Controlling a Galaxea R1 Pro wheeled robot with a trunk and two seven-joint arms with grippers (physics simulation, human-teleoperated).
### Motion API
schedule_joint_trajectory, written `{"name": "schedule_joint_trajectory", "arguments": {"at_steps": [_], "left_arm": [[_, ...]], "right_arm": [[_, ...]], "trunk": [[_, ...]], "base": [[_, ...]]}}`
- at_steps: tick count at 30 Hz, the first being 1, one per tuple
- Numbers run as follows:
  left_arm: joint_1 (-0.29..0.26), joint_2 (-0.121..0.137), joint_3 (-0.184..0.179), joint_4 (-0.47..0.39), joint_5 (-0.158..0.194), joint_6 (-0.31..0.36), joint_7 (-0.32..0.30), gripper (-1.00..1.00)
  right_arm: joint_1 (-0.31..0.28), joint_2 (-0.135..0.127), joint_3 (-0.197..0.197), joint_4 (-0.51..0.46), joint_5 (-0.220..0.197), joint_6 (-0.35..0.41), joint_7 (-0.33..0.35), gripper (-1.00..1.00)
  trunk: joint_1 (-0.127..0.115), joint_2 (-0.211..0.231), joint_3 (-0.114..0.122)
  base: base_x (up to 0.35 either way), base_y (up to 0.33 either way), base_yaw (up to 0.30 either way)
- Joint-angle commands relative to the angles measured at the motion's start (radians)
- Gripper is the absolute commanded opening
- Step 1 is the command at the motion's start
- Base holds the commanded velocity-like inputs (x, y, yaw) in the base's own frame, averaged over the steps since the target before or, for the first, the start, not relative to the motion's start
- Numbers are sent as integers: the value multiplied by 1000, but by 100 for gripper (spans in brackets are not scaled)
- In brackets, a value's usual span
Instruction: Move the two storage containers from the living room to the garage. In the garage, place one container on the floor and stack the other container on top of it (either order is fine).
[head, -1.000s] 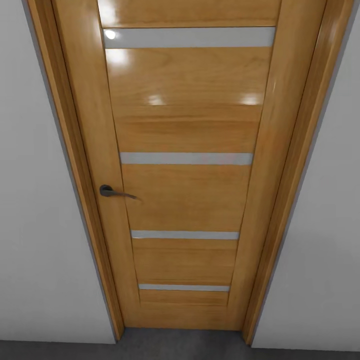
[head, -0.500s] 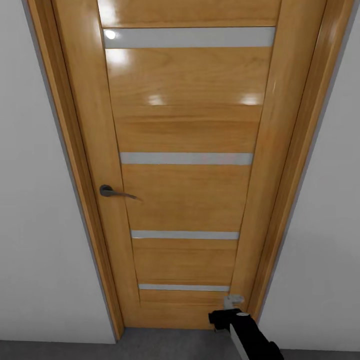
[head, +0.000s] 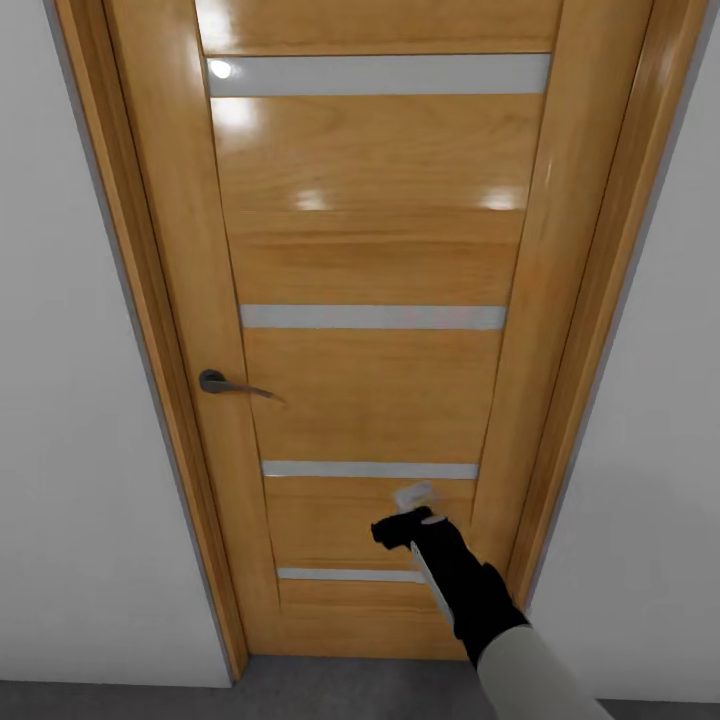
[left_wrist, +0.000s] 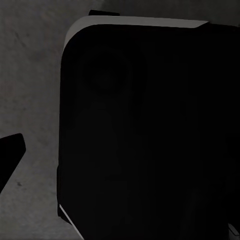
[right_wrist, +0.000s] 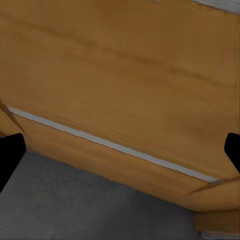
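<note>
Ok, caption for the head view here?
Right gripper raised in front of a closed orange wooden door, its handle off to the left, grey floor below.

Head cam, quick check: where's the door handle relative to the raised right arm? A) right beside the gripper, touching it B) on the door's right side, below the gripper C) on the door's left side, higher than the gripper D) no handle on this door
C: the dark lever handle sits at the left edge of the orange wooden door, while the right gripper is up in front of the lower right panels, well apart from it.
</note>
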Motion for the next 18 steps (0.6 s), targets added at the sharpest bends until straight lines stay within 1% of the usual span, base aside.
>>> {"name": "schedule_joint_trajectory", "arguments": {"at_steps": [1,2,3,4,7,10,17,18], "left_arm": [[0,0,0,-1,10,0,0,100],[0,0,0,-1,11,0,0,100],[0,0,0,-1,11,-1,0,100],[0,0,0,-1,11,0,0,100],[0,0,-1,-1,11,0,0,100],[0,1,-2,-1,12,-1,0,100],[0,1,-1,-1,13,-1,0,100],[0,1,-1,-1,13,-1,0,100]], "right_arm": [[-1,0,50,-21,11,3,2,100],[-1,0,71,-29,12,1,1,100],[-2,0,152,-74,14,-15,0,100],[-2,0,165,-93,14,-25,-3,100],[-2,0,179,-132,16,-57,-9,100],[-2,0,185,-148,18,-94,-10,100],[-2,0,195,-153,18,-99,-10,100],[-2,0,236,-153,18,-114,-13,100]], "trunk": [[0,-1,-1],[0,-1,-1],[0,-1,-1],[0,-1,-1],[0,-1,-1],[0,-1,-1],[0,-1,-1],[0,-1,-1]], "base": [[0,0,0],[0,0,0],[0,0,0],[0,0,0],[0,0,0],[0,0,0],[0,0,0],[0,0,0]]}}
